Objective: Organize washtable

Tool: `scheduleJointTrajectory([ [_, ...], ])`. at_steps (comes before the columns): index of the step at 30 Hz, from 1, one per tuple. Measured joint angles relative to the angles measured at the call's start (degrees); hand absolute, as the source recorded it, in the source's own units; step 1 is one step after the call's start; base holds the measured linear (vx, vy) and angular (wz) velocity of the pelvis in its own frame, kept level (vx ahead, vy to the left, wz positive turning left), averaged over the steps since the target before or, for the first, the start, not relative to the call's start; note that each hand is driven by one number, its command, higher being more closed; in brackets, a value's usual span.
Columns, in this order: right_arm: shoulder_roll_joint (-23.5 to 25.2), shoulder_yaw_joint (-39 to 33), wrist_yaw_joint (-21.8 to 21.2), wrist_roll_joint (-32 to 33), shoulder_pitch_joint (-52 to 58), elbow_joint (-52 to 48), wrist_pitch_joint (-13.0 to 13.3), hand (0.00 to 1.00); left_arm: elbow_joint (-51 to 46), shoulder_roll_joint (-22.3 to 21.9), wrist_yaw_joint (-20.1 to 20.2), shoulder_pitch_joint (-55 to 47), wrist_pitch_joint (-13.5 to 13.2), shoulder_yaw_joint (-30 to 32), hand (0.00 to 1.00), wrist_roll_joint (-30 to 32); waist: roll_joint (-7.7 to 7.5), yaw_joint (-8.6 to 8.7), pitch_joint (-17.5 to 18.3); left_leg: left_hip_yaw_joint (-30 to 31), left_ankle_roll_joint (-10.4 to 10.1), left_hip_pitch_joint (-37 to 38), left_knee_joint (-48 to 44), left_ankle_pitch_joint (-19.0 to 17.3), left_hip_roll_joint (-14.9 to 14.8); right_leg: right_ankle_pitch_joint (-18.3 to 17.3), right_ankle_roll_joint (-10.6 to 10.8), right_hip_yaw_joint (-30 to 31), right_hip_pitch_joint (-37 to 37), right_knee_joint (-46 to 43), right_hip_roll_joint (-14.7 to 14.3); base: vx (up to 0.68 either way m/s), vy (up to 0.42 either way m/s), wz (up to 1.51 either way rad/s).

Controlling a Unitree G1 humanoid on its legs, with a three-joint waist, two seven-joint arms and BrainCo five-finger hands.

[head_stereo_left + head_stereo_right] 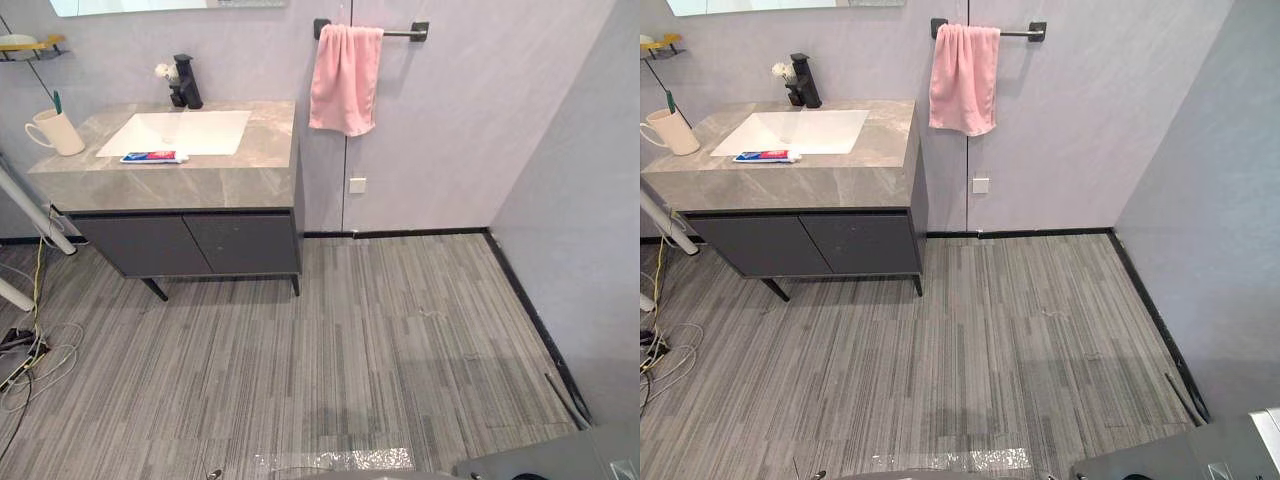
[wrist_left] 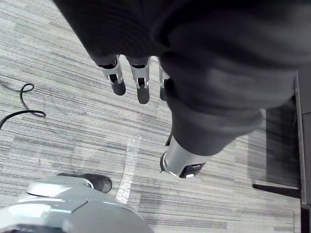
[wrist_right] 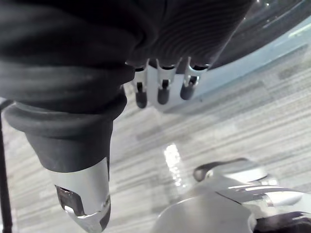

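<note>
Hanging on a rail (image 1: 400,33) on the back wall is a pink towel (image 1: 343,80), just to the right of the tabletop (image 1: 200,185). The grey tabletop sits on a dark cabinet (image 1: 190,245) at the far left. A white sink (image 1: 190,130) is set into it, with a black tap (image 1: 185,85) behind. A toothpaste tube (image 1: 153,157) lies flat on the tabletop, right at the front edge of the sink. A white cup (image 1: 58,133) stands near the left edge with a green toothbrush (image 1: 57,101) sticking up out of it. A small shelf (image 1: 30,48) is on the wall above the cup.

The left hand (image 2: 142,87) hangs over the floor (image 1: 400,320) with its fingers loose and almost straight, and it holds nothing. The right hand (image 3: 163,87) hangs the same way, loose and empty, over the floor.

The striped floor is wide and bare between the cabinet and the side wall (image 1: 580,200) on the right. The tabletop has bare room at its front and on its right side, beside the sink.
</note>
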State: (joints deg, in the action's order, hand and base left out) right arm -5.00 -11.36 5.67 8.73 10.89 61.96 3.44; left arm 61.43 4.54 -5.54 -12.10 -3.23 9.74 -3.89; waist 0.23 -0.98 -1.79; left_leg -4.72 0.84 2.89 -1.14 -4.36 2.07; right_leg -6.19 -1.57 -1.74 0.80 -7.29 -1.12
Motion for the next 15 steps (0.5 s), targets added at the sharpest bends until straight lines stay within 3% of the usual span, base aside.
scheduleJointTrajectory([
  [7, 0.07, -1.23, 0.56, -2.77, -1.74, 2.21, 0.07, 0.00, 1.66, 0.23, 0.11, 1.46, -0.41, 0.00, 0.00, 1.25, 0.32, -0.01, -0.91, 0.17, -1.42, 2.15, 3.03, 1.11, -0.53, 2.25, -0.03, -0.07, -3.58, 5.72, -0.86, 0.07, -0.022, 0.00],
  [15, -0.02, -1.24, 0.58, -4.61, -2.66, 2.50, 0.02, 0.00, 2.19, 0.38, 0.14, 2.74, -0.50, -0.55, 0.00, 2.44, 0.28, -0.02, -2.23, 0.25, -1.04, 2.82, 4.13, 1.75, -0.97, 3.12, 0.03, -0.08, -4.57, 7.47, -1.40, 0.01, -0.003, 0.00],
])
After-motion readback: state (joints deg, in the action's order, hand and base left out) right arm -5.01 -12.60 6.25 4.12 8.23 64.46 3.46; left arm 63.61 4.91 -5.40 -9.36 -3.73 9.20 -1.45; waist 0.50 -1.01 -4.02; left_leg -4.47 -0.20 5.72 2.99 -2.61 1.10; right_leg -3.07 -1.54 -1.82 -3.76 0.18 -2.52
